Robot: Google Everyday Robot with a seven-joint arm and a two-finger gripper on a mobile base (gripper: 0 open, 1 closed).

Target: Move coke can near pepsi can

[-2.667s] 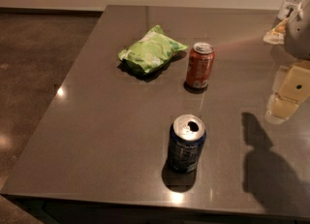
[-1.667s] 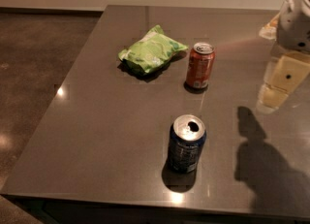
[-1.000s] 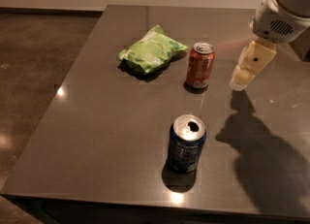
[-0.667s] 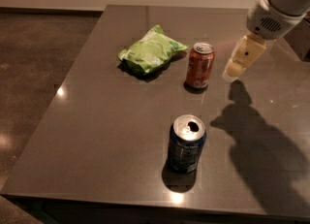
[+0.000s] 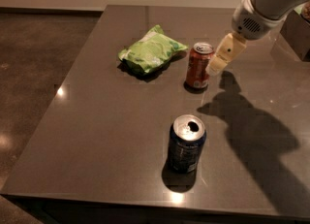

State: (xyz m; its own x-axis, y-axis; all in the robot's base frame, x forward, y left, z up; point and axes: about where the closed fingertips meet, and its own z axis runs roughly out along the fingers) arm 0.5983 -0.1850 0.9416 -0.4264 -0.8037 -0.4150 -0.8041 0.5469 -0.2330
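The coke can point(image 5: 198, 66), red-orange with a silver top, stands upright near the middle of the dark table point(image 5: 97, 121). The pepsi can point(image 5: 185, 144), dark blue with an opened silver top, stands upright closer to the front edge, well apart from the coke can. My gripper point(image 5: 216, 64) comes in from the upper right on a white arm; its pale finger point(image 5: 225, 53) hangs just to the right of the coke can's upper half, close beside it.
A green chip bag point(image 5: 151, 49) lies just left of the coke can. A dark object point(image 5: 295, 31) sits at the table's right edge. The table's front and left edges drop to a brown floor point(image 5: 34, 68).
The gripper has swung in from the right side of the table leftward and slightly down, ending beside the coke can. Both cans and the bag have not moved.
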